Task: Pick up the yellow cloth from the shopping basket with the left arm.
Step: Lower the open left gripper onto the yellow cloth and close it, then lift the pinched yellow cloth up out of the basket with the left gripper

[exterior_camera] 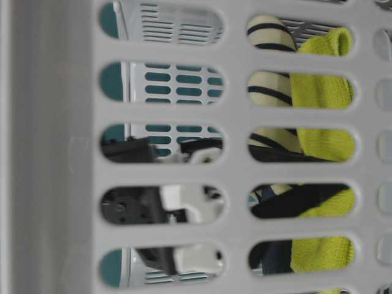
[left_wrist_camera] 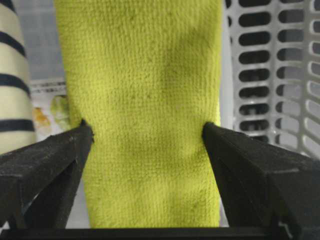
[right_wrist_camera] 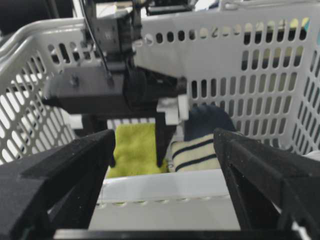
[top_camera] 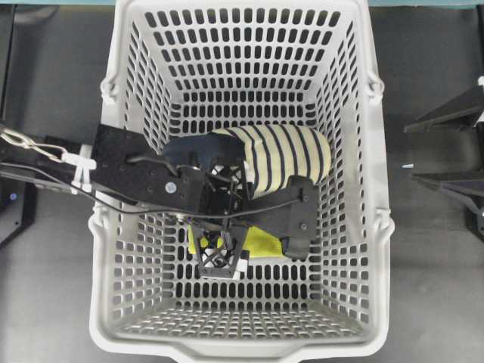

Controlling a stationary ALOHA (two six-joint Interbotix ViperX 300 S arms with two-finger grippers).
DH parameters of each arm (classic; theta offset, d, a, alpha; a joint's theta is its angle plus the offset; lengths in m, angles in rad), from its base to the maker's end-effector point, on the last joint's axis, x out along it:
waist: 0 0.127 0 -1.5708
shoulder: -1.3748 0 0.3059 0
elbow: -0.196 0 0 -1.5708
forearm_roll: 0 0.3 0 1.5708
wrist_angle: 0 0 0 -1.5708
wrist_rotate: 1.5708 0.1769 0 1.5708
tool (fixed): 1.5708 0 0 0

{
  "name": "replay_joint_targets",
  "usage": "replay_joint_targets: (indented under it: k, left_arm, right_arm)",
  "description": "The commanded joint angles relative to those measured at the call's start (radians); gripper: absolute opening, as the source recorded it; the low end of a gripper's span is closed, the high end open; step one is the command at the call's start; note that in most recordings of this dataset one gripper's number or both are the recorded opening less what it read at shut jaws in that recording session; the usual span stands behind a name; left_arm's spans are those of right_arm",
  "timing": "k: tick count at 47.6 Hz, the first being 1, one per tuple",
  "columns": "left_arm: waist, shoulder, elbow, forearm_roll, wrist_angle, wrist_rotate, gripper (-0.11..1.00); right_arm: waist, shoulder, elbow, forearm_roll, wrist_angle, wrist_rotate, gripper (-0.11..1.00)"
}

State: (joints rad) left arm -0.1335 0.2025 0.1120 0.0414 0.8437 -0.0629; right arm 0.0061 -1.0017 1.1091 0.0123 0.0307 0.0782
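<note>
The left gripper's point(left_wrist_camera: 147, 132) fingers point(left_wrist_camera: 47, 165) stand spread wide, straddling the yellow cloth point(left_wrist_camera: 142, 100) without closing on it. The cloth lies on a pale printed package in the shopping basket point(top_camera: 363, 249), just beside the striped slipper point(top_camera: 287, 159). The right gripper point(right_wrist_camera: 165, 145) hangs wide open and empty outside the basket.

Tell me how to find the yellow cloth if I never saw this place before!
Look for the big light-grey shopping basket full of slots. Inside, the black left arm's open pincer reaches down over the yellow cloth, with a striped slipper right beside it. The cloth is the flat, fuzzy, plain yellow-green thing; the slipper is cream with dark stripes.
</note>
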Motion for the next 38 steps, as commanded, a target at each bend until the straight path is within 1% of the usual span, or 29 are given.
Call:
replay_joint_targets:
  k: [1,9,14,18,21,27,29,31,36,38]
  left_arm:
    - [0.000,-0.008,0.021,0.003,-0.023,0.000,0.87]
    - [0.002,-0.015,0.049,0.003,-0.051,0.000,0.86]
    - [0.002,-0.018,0.055,0.003,-0.052,0.011,0.82]
    - [0.000,-0.018,0.055,0.003,-0.046,0.021,0.72]
    - [0.000,-0.021,0.055,0.003,-0.043,0.021,0.62]
    - [0.000,-0.040,0.044,0.003,-0.037,0.021,0.31]
    - [0.000,-0.051,0.040,0.003,-0.029,0.020,0.22]
    - [0.002,-0.060,0.028,0.003,-0.014,0.020,0.19]
    - [0.000,-0.081,-0.017,0.003,0.023,0.017,0.19]
    - [-0.003,-0.092,-0.051,0.003,0.054,0.011,0.19]
  right_arm:
    - [-0.003,0.003,-0.020,0.003,-0.008,-0.002,0.76]
    - [-0.002,0.003,-0.015,0.003,-0.005,-0.002,0.76]
    - [-0.003,0.003,-0.012,0.002,-0.008,-0.002,0.76]
    - [-0.003,0.002,-0.012,0.002,-0.008,-0.002,0.76]
    - [-0.003,-0.002,-0.012,0.002,-0.008,-0.002,0.76]
    - [-0.003,-0.008,-0.009,0.003,-0.009,-0.002,0.76]
    - [-0.003,-0.009,-0.009,0.003,-0.011,-0.002,0.76]
    - [-0.002,-0.012,-0.009,0.003,-0.011,-0.002,0.76]
    - [-0.003,-0.018,-0.008,0.002,-0.011,-0.002,0.76]
    - [-0.003,-0.020,-0.008,0.002,-0.009,-0.002,0.76]
